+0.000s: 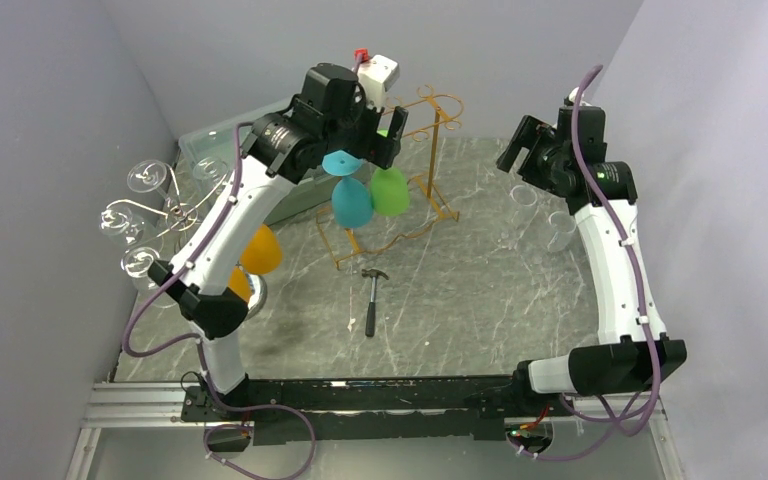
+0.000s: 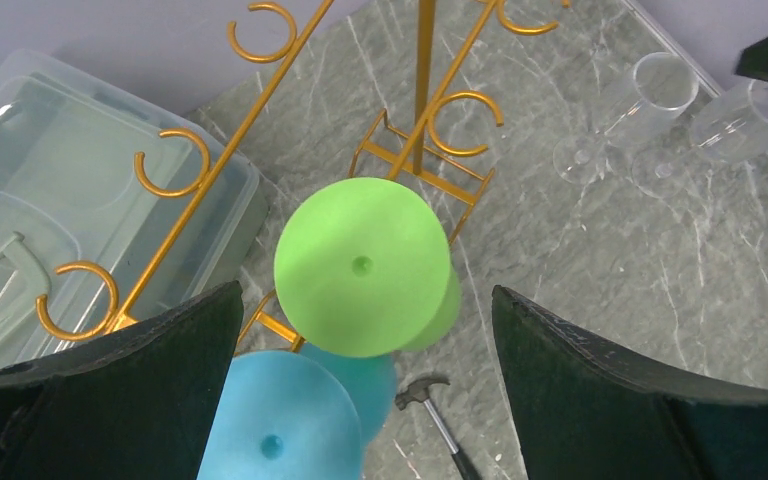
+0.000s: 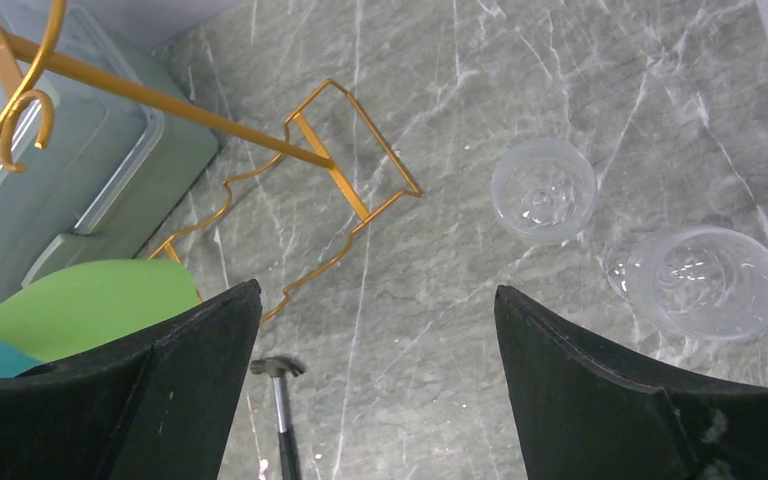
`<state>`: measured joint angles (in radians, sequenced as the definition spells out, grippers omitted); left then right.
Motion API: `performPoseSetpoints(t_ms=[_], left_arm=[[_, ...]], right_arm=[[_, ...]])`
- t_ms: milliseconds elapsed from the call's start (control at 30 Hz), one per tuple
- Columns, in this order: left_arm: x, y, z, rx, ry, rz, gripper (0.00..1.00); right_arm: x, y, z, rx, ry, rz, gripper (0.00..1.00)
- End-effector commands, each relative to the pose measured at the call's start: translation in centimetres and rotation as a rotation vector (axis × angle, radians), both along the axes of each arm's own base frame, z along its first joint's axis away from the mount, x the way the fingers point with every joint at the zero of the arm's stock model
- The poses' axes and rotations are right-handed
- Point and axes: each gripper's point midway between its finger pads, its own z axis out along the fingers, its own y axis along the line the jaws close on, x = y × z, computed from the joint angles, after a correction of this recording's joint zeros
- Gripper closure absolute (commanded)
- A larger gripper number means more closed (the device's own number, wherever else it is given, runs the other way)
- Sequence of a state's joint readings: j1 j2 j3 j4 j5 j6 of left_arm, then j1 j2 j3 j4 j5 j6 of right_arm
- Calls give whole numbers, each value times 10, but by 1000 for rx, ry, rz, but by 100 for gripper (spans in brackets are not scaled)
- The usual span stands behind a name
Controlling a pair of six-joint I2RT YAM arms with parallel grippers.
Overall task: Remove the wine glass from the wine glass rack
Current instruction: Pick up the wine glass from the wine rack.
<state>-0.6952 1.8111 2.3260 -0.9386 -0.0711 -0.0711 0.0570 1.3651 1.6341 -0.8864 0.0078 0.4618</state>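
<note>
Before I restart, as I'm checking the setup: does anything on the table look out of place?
Yes: a hammer lies on the table just on the near side of the gold rack, an odd tool beside the hanging green glass and blue glass. Nothing looks spilled or broken.

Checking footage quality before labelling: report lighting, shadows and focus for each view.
Top external: even, soft light, a faint shadow on the table beside the hammer. Left wrist: green wine glass sharp, fingers dark, featureless. Right wrist: clear glass shows mild glints.
</note>
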Motion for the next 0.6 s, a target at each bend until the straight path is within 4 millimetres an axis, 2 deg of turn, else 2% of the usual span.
performPoseSetpoints(t_ms=[0,167,567], left_arm=[[5,2,14,-21,-21,-35,1],[11,0,5,-31,20,-63,1],[13,-5,-9,-47,83,-107,0]], right_arm=[[-2,1,24,9,-93,3,11],[-7,5,29,19,-108,24,10],[-8,6,29,21,-117,31,10]])
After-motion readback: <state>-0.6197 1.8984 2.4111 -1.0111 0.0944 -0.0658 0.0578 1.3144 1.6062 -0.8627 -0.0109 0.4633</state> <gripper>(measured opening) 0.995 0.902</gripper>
